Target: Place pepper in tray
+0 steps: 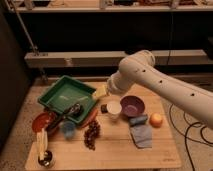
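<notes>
The green tray lies at the back left of the wooden table. The slim orange-red pepper lies on the table along the tray's front right rim, outside the tray. My white arm reaches in from the right. Its white gripper hangs high over the tray's back right corner, well behind the pepper. It does not touch the pepper.
A red bowl, a blue cup and a dark grape bunch sit in front of the tray. A white cup, purple bowl, orange fruit and grey-blue cloth lie to the right.
</notes>
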